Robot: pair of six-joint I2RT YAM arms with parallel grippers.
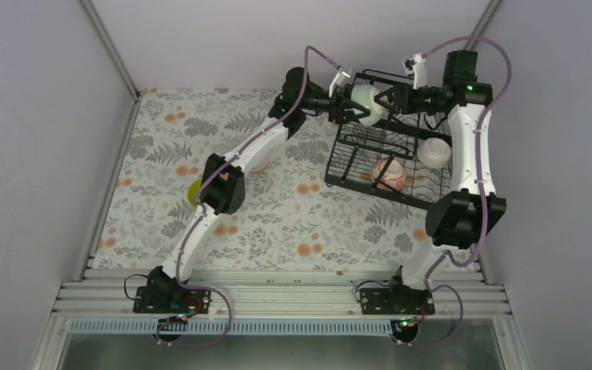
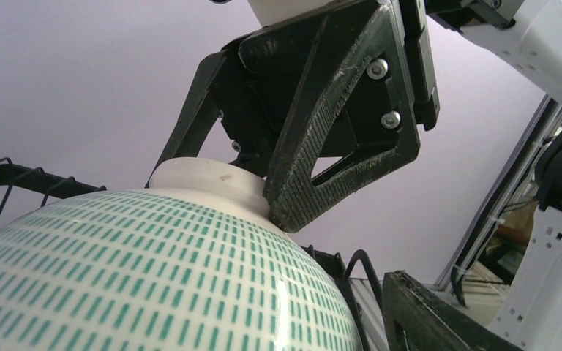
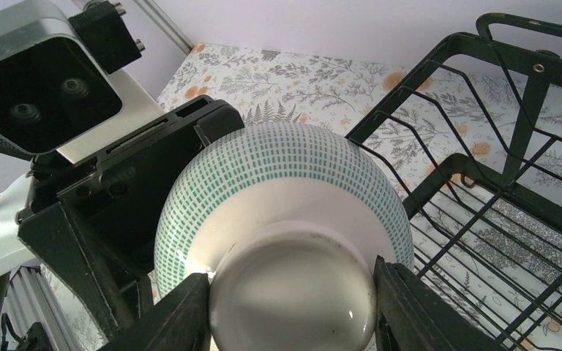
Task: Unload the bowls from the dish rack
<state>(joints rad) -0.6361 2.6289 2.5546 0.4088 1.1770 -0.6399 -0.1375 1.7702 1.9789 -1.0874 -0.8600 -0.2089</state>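
Note:
The pale mint-green bowl [image 1: 365, 103], white with green dashes, hangs above the upper tier of the black wire dish rack [image 1: 352, 158] between both grippers. My right gripper [image 1: 388, 99] is shut on its white foot ring [image 3: 293, 285], a finger on each side. My left gripper [image 1: 347, 104] is open at the bowl's rim side; one of its fingers [image 2: 439, 314] stands apart from the bowl's wall [image 2: 154, 278]. A plain white bowl [image 1: 435, 152] and a red-orange patterned bowl [image 1: 389, 172] sit in the rack's lower tray. A lime-yellow bowl [image 1: 193, 190] lies on the table, partly under my left arm.
The rack stands at the far right of the floral tablecloth [image 1: 277, 223], close to the right wall. Its top rail [image 3: 534, 29] and wires [image 3: 439, 168] run right beside the held bowl. The tan-brown bowl is not clearly in view.

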